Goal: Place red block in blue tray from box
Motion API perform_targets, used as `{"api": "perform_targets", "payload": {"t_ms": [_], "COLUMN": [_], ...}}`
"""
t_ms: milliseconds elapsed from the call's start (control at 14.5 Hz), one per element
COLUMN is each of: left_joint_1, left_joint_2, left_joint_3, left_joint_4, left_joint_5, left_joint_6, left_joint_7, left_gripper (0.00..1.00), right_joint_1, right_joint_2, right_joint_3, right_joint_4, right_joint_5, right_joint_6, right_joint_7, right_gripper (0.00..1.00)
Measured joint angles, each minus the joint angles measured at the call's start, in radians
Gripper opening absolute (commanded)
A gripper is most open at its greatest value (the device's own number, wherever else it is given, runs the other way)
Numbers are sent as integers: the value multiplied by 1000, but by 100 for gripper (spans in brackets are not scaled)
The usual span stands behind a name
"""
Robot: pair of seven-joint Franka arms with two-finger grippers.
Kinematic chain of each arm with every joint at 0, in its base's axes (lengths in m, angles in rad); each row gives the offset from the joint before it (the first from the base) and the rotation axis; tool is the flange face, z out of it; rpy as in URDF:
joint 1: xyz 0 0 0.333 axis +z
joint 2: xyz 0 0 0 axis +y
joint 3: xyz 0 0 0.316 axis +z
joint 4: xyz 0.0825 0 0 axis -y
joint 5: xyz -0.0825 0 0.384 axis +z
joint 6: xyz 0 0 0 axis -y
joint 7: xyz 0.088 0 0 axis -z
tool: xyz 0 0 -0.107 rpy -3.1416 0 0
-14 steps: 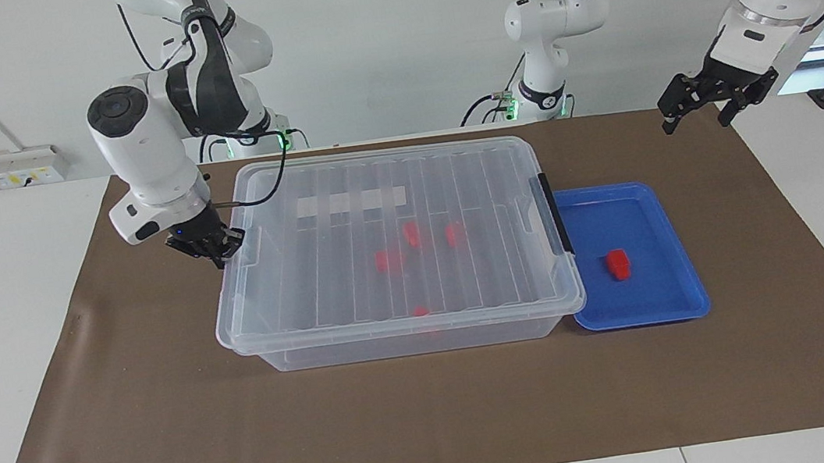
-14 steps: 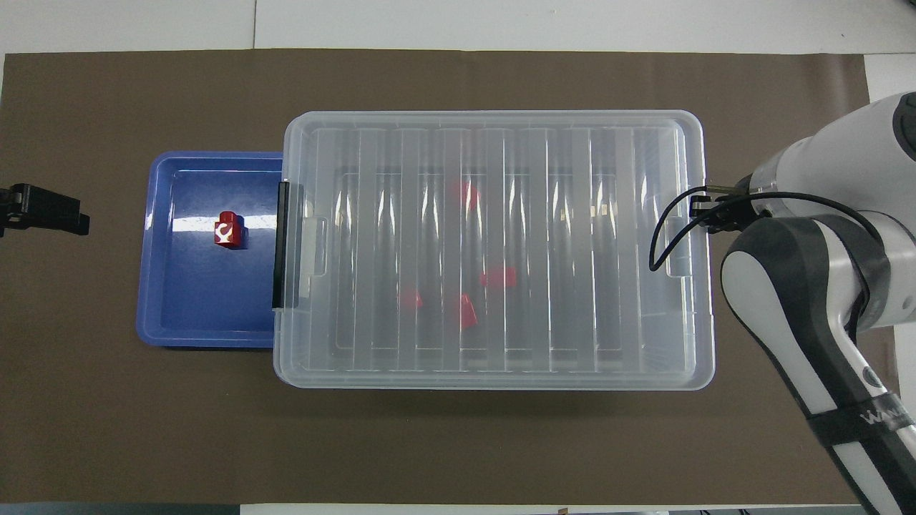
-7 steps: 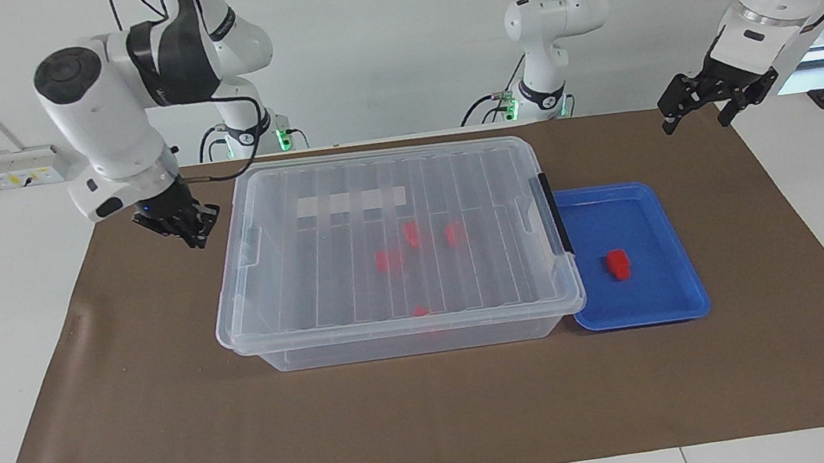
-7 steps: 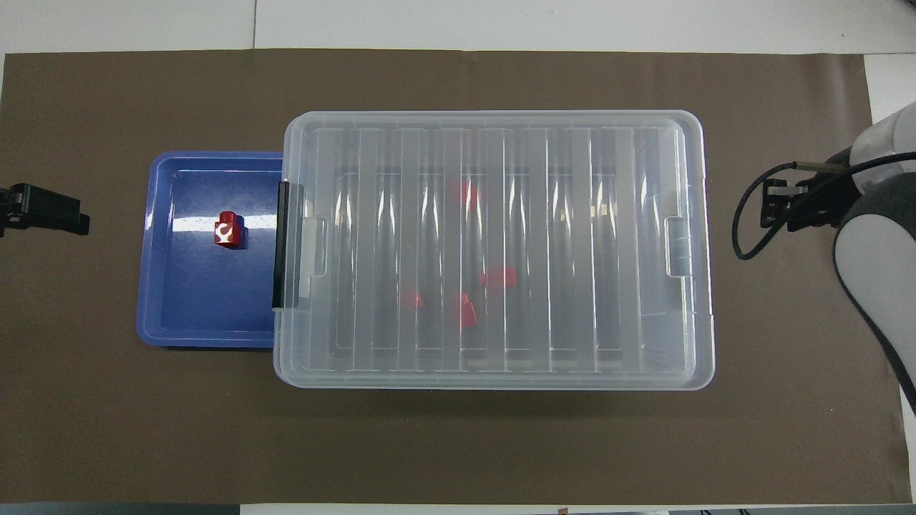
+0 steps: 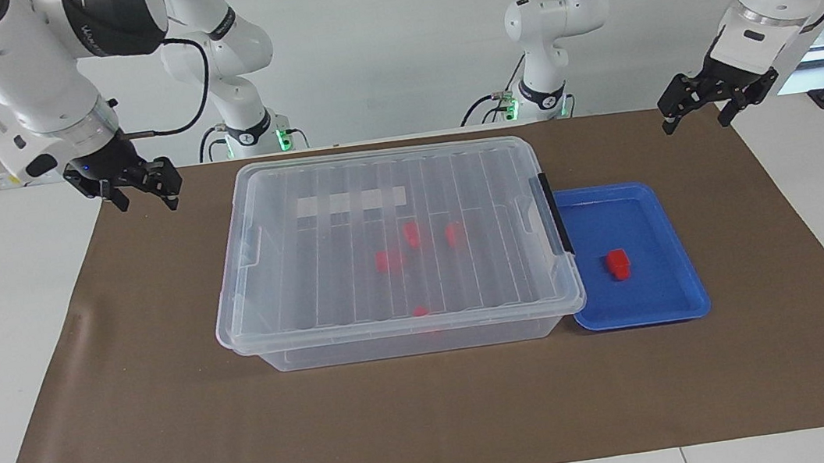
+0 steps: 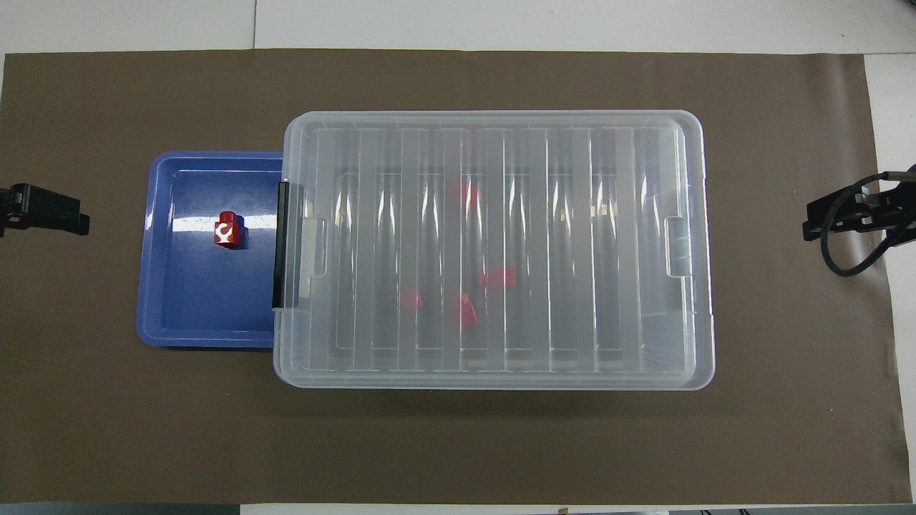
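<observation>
The lidded box (image 5: 393,253) sits mid-worktop, the blue tray (image 5: 665,306) touching it toward the left arm's end. The red block (image 5: 618,263) lies in the tray. The right gripper (image 5: 142,194) and left gripper (image 5: 696,114) hang over the mat's two short ends, fingers spread, empty.

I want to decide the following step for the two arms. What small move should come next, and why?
Probably none, only rest. One red block already lies in the tray, the lid is on the box over the other red pieces, and both grippers, left and right, hang open over the mat's ends, clear of everything.
</observation>
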Motion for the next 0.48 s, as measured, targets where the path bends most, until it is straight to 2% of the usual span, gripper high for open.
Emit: {"api": "perform_targets", "payload": {"t_ms": [483], "left_joint_1": [0], "left_joint_2": [0], "left_joint_3": [0], "left_joint_4": [0], "left_joint_5": [0], "left_joint_6": [0], "left_joint_7": [0], "left_gripper": [100], "right_joint_1": [1], "right_joint_2": [-1], "right_joint_3": [2], "right_joint_4": [2], "right_joint_5": [0], "right_joint_6": [20], "right_joint_7": [0], "right_gripper": [100]}}
